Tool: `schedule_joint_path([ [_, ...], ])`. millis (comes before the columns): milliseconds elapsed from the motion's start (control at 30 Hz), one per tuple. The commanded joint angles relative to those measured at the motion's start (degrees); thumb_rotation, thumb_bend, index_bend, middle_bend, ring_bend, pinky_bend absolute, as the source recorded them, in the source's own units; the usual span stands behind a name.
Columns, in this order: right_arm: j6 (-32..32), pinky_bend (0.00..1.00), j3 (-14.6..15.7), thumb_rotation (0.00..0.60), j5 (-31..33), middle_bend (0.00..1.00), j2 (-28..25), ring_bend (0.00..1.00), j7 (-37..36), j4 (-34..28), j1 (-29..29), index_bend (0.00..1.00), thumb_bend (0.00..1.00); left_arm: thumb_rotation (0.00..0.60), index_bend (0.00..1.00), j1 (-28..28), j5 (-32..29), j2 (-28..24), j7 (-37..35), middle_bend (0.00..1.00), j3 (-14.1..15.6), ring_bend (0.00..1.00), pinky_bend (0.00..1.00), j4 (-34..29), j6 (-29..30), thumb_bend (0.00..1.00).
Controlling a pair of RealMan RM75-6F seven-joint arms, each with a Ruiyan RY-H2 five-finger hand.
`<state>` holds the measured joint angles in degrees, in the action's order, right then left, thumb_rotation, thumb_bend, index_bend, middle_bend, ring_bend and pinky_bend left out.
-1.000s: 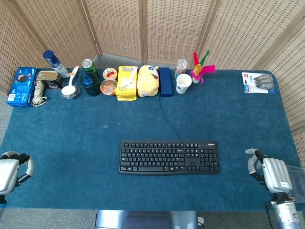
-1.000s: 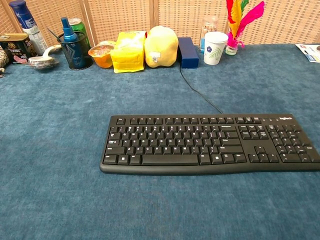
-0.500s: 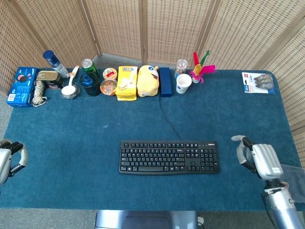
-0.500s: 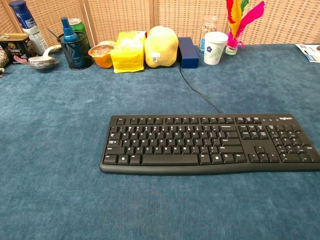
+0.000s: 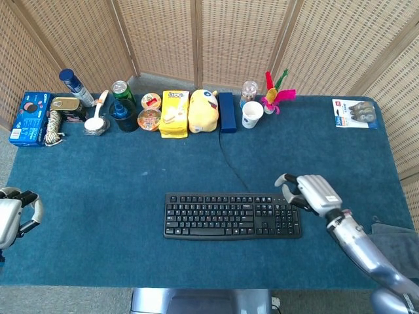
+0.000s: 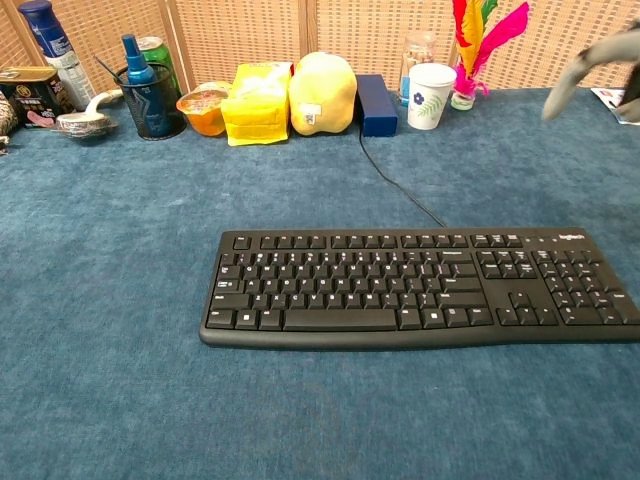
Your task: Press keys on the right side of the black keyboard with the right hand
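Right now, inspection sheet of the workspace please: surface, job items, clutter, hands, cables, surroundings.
Surface: blue cloth-covered table.
Job's things: black keyboard lies flat near the front edge, no robot hand on its keys.
Clutter: back row holds a spray can, blue box, yellow pack, yellow plush, paper cup, feathers; a blister pack at far right.
Hands: right robot hand above the keyboard's right end, fingers apart, holding nothing; left robot hand at the left edge, fingers curled, holding nothing.
Cables: keyboard cable runs back toward the row.
Surroundings: wicker screens behind.

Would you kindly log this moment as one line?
right hand: open, above keyboard right end | keys: unpressed | left hand: idle
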<state>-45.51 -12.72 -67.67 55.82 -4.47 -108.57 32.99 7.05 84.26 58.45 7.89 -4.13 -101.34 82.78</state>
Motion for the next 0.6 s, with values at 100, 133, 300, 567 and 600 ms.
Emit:
schedule_joint_path([
  [100,4.5,1.00,1.6,0.000,6.7,1.00,3.9,1.00,6.3,3.9,5.4,0.37,0.66,0.011,0.61,0.2,-0.6,0.8,0.5,0.58,0.3,0.51,0.29,0.5,-0.7,0.53],
  [133,4.5,1.00,2.3,0.000,7.6,1.00,4.7,1.00,7.6,4.3,5.7,0.37,0.66,0.009,0.61,0.2,-0.8,1.0,0.6,0.58,0.4,0.51,0.29,0.7,-0.9,0.53],
  [300,5.0,1.00,5.3,0.000,11.6,1.00,7.0,1.00,12.5,5.5,7.1,0.37,0.66,0.008,0.61,0.5,-0.9,1.3,1.2,0.58,0.4,0.51,0.29,0.8,-1.2,0.53],
  [567,3.6,1.00,8.9,0.000,15.1,1.00,8.4,1.00,17.2,4.5,7.7,0.37,0.66,0.010,0.61,1.1,-0.8,1.6,1.8,0.58,0.4,0.51,0.29,0.6,-1.7,0.53],
  [600,3.5,1.00,9.2,0.000,15.3,1.00,8.5,1.00,17.5,4.5,7.7,0.37,0.66,0.010,0.61,1.2,-0.8,1.7,1.8,0.58,0.4,0.51,0.29,0.5,-1.7,0.53],
])
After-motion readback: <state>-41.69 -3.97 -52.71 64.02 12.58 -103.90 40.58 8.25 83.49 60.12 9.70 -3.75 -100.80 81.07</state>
